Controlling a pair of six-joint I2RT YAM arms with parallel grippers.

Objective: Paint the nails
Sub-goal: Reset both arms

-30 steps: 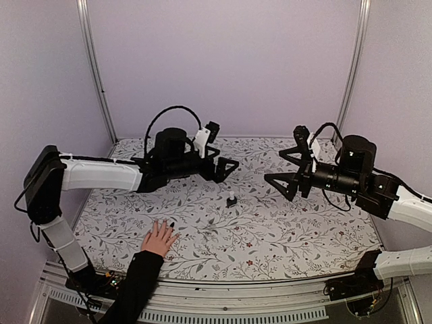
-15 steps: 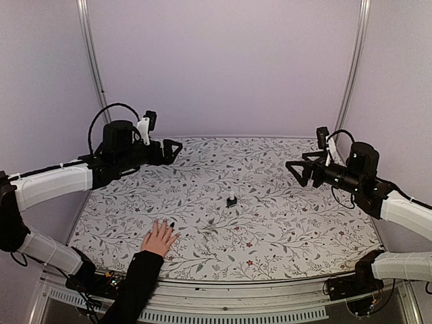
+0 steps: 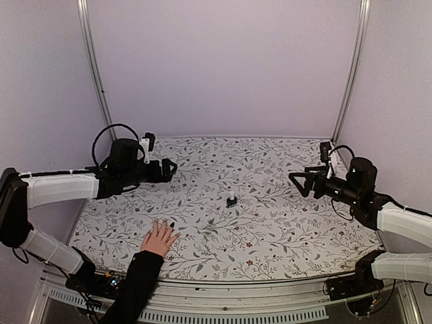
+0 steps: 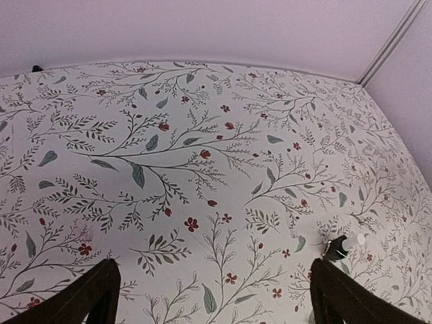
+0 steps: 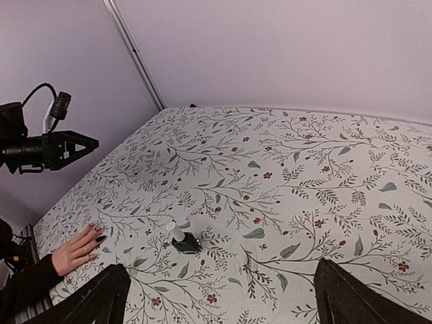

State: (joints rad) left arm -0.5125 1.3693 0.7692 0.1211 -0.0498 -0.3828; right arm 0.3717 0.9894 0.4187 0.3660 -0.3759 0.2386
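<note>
Nails [image 3: 169, 225] well apart from robot fingers [image 3: 164, 170]

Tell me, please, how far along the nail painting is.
Done: one nail on the hand looks dark, possibly polished, but it is too small to be sure. In hand: nothing; the jaws of both arms stand open and empty, far from the hand. Left: the bottle stands capped mid-table, so opening it and painting the remaining nails seem yet to come.
</note>
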